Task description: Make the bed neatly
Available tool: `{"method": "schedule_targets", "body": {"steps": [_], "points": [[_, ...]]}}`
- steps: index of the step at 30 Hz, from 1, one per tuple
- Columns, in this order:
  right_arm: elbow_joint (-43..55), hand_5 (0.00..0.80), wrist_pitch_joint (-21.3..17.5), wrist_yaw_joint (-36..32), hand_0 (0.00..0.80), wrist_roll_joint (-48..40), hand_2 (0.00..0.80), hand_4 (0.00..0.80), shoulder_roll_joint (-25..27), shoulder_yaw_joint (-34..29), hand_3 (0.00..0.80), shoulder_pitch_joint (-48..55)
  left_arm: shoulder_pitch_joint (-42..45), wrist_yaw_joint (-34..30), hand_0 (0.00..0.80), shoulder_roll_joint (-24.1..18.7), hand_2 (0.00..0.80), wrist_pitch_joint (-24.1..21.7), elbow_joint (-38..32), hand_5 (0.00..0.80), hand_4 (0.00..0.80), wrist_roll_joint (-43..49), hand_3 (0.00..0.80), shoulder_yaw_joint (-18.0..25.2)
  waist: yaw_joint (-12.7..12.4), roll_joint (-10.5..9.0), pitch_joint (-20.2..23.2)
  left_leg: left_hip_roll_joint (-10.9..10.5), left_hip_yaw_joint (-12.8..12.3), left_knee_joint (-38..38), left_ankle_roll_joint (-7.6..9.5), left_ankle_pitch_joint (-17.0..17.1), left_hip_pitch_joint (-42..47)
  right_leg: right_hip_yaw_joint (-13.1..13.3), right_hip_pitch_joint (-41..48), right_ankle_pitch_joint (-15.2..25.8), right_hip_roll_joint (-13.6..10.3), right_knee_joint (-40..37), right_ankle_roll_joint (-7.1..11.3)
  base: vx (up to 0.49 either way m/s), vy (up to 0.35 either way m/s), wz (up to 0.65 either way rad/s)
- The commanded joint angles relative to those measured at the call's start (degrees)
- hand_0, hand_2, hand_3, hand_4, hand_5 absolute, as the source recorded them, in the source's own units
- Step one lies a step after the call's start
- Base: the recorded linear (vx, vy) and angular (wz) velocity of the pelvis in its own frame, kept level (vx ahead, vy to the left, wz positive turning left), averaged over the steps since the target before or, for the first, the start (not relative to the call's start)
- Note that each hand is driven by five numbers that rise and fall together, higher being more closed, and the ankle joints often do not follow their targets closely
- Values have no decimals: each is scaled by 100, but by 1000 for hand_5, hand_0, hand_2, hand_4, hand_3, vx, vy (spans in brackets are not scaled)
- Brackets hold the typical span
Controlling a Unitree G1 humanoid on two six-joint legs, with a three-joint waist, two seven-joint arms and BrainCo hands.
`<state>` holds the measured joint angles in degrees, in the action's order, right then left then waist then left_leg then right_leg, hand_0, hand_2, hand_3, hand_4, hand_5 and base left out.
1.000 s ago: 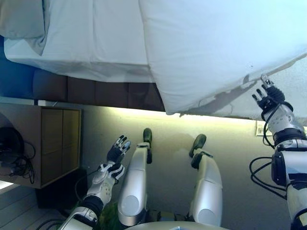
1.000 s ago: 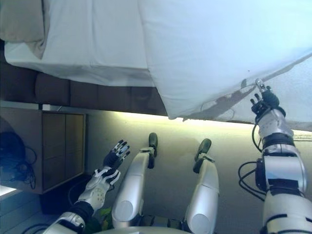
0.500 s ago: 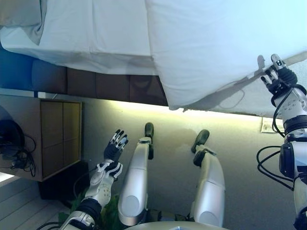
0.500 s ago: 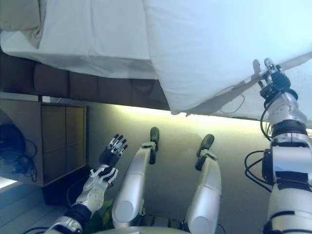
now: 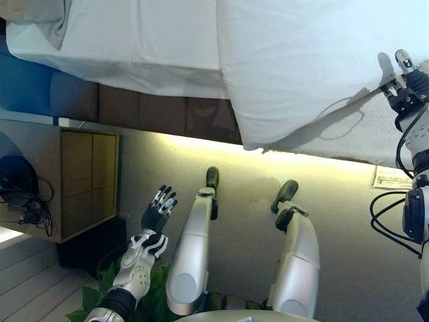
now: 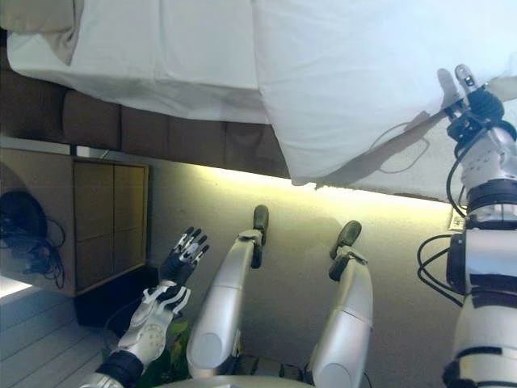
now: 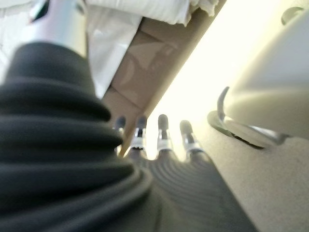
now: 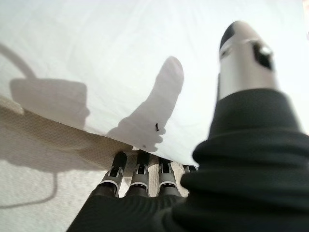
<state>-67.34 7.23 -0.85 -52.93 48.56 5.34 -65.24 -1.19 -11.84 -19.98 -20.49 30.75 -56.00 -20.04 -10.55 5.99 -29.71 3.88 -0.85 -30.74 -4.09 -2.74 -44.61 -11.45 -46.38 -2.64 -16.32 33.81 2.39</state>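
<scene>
The bed's white duvet hangs over the near side, its lower corner drooping past the brown padded bed base. A flat white sheet covers the left part, with a grey pillow at the far left corner. My right hand is raised at the duvet's lower edge on the right. In the right wrist view its fingers are straight and point at that edge, above a textured white cover; nothing is gripped. My left hand hovers open and low over the floor, away from the bed.
A wooden bedside cabinet stands left of the bed, with dark cables on top of it. A sheet of paper lies on the floor at the right. Green leaves show at the lower left. Beige carpet runs along the bed.
My right hand has moved further right along the duvet's lower edge. The left hand has risen a little. The whole view has shifted slightly.
</scene>
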Motion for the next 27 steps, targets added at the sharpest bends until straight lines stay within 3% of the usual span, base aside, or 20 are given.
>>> {"method": "schedule_targets", "body": {"steps": [1,17,22,27], "points": [[610,800,-348,-41,800,206,800,800,548,458,800,-418,400,-113,0,-202,0,-91,-335,0,0,-214,0,-59,-81,301,-8,-29,202,676,148,731,63,51,83,-294,209,614,16,0,0,0],[625,800,-376,-211,800,253,800,800,584,337,800,-192,568,-360,0,-315,0,-249,-420,0,0,-431,0,88,-104,270,-8,-14,188,817,103,733,392,-39,480,-291,205,428,24,0,0,0],[643,800,-352,-317,800,166,800,800,528,260,800,13,476,200,0,-400,0,-646,-808,0,0,-485,0,357,-116,194,-8,19,128,987,62,762,737,-117,890,-288,194,256,61,0,0,0],[857,800,-307,-701,800,-86,800,800,274,111,800,259,245,444,0,-560,0,-560,-1458,0,0,-247,0,514,-137,84,-8,-8,137,1232,44,803,1163,-186,1368,-224,207,-76,128,22,-11,6]]}}
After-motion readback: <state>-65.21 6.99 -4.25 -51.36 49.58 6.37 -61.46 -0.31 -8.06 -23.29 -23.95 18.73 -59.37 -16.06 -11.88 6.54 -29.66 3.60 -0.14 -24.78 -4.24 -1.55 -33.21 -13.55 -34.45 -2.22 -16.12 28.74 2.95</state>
